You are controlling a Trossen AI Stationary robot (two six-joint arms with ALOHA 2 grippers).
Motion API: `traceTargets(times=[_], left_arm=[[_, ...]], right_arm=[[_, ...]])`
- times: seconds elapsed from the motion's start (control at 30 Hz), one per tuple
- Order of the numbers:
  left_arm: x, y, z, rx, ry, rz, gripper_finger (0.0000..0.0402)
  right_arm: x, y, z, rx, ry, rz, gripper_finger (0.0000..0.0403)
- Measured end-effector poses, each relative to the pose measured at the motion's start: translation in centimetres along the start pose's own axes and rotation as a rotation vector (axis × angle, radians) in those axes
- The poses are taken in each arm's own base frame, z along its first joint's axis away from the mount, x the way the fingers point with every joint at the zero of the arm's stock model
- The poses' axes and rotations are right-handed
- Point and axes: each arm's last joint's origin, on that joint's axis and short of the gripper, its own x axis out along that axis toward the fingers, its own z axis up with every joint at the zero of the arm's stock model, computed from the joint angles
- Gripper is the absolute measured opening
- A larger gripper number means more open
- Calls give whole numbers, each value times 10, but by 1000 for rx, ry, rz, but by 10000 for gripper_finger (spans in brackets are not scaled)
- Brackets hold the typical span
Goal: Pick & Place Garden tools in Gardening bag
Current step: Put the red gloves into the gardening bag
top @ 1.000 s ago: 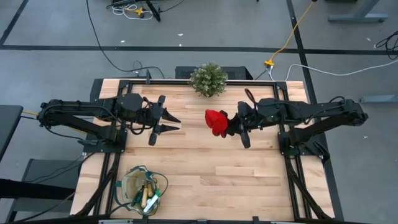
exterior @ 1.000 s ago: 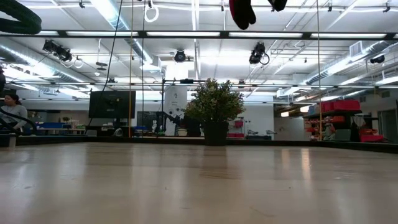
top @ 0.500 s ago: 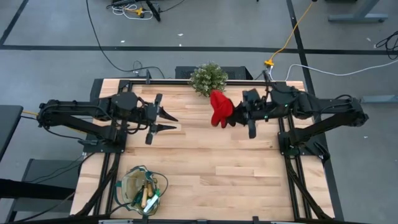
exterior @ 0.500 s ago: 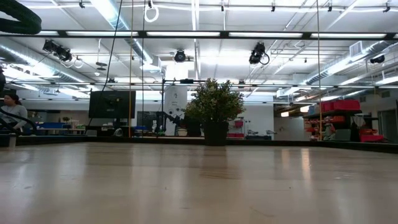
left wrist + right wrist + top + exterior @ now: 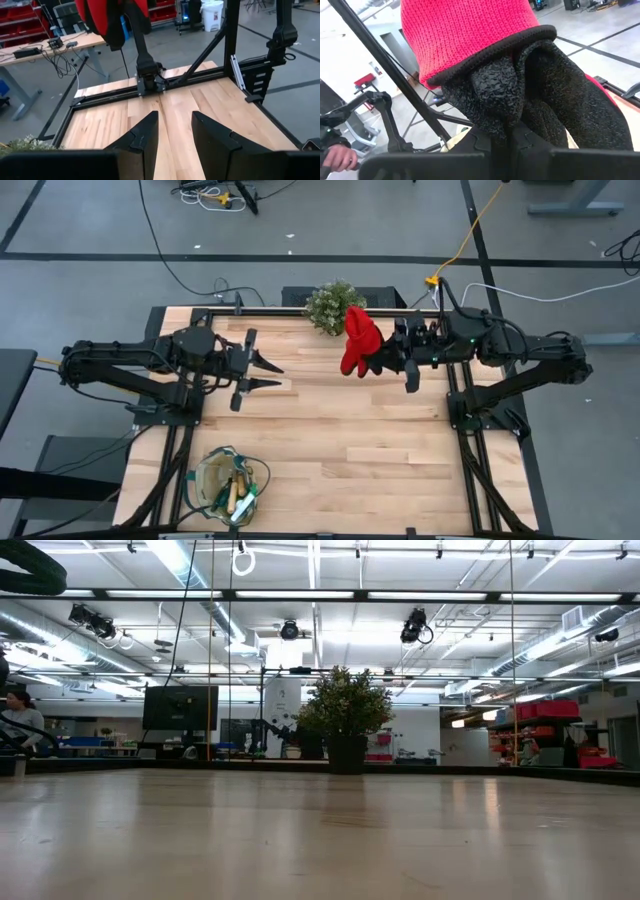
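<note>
Two arms raised | right end effector (image 5: 385, 360) clamped on glove (image 5: 359, 340) | left end effector (image 5: 268, 375) apart, empty

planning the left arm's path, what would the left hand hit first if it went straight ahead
The left hand, open and empty, points across at the right arm. The glove hanging from the right hand probably comes first, though it may hang higher.
</note>
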Motion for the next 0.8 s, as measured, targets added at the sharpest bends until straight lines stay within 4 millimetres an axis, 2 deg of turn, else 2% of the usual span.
traceTargets(times=[0.33,0.8], left_arm=[[0,0,0,108,0,1,124],[0,0,0,157,-1,1,124]], right_arm=[[9,-5,-2,76,3,-42,13],[56,-26,-15,155,67,-37,13]])
